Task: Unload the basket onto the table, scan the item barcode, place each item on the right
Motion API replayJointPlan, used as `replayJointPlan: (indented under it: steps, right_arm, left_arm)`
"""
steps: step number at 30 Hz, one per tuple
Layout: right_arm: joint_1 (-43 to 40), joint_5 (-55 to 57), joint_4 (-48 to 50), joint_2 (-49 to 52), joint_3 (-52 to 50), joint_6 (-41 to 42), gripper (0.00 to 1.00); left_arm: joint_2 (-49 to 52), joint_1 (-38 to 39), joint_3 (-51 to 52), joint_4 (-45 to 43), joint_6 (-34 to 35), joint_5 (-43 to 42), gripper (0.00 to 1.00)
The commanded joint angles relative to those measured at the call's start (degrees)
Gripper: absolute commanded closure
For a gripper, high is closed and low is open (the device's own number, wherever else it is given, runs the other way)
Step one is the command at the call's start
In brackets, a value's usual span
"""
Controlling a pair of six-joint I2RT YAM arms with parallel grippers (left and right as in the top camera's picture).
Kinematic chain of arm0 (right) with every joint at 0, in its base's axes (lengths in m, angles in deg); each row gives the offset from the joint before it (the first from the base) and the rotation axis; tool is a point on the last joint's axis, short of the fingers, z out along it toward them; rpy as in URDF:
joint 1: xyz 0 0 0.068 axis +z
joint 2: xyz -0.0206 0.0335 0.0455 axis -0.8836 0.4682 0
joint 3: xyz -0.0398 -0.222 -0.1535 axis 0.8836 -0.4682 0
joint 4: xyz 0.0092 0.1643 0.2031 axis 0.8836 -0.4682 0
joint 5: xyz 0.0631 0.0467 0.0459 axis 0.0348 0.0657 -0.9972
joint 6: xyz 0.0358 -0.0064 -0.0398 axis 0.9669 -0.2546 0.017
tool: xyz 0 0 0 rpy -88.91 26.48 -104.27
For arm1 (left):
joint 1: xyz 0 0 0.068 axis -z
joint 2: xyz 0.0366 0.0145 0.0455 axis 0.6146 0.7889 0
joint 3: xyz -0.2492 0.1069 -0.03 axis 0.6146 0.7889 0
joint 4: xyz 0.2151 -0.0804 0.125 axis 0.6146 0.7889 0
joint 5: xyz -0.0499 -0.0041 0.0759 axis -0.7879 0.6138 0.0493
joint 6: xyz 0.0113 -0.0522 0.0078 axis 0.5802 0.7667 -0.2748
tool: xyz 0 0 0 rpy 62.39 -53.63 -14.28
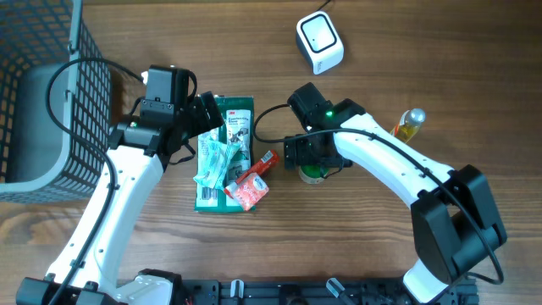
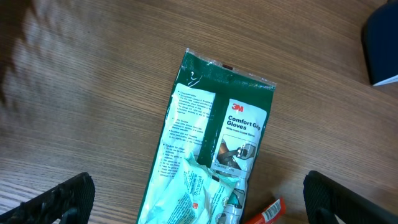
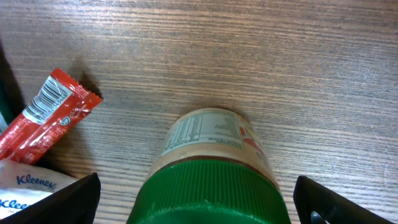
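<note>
A jar with a green lid [image 3: 210, 190] and a pale label stands on the wooden table, between the spread fingers [image 3: 65, 202] of my right gripper [image 3: 202, 210], which is open and hovers over it [image 1: 312, 172]. A white barcode scanner [image 1: 320, 41] stands at the back. My left gripper [image 2: 199, 208] is open above a green gloves package [image 2: 214, 134]. A pale tissue pack [image 2: 202, 190] lies on top of that package. A red packet [image 3: 53, 112] with a visible barcode lies beside them. Nothing is held.
A black wire basket [image 1: 51, 93] fills the far left. A small bottle of yellow liquid [image 1: 411, 124] lies to the right of my right arm. The gloves package [image 1: 227, 127], tissue pack [image 1: 215, 163] and red packet [image 1: 251, 183] cluster at the table's middle.
</note>
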State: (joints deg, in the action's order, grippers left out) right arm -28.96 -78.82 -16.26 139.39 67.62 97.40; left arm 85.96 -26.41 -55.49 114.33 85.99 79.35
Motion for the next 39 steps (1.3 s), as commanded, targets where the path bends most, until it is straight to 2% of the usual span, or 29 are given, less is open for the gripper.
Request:
replayJointPlan:
  steps: [1,11,15,25,30,32,39]
  right_arm:
    - [-0.1,0.7,-0.8,-1.1,-0.5,-2.4,0.00]
    - [-0.1,1.8,-1.5,-1.1,-1.2,-2.6,0.02]
    - [-0.1,1.8,2.2,-1.1,-4.6,-2.5,0.02]
    - [-0.1,2.0,4.2,-1.1,-6.2,-2.5,0.05]
    - [-0.1,2.3,4.7,-1.0,-6.9,-2.6,0.12]
    - [-0.3,3.6,4.2,-1.0,-6.9,-2.5,0.22]
    - [-1.2,4.0,3.6,-1.0,-6.8,-1.2,0.21]
  left_arm:
    - [0.0,-0.2,0.0,-0.1,-0.5,0.6,0.00]
    - [0.0,-0.2,0.0,-0.1,-0.5,0.6,0.00]
    - [0.0,-0.2,0.0,-0.1,-0.5,0.6,0.00]
    - [0.0,-0.2,0.0,-0.1,-0.5,0.6,0.00]
    - [0.0,-0.2,0.0,-0.1,-0.5,0.6,0.00]
    - [0.0,-0.2,0.0,-0.1,-0.5,0.5,0.00]
    - [0.0,-0.2,0.0,-0.1,-0.5,0.5,0.00]
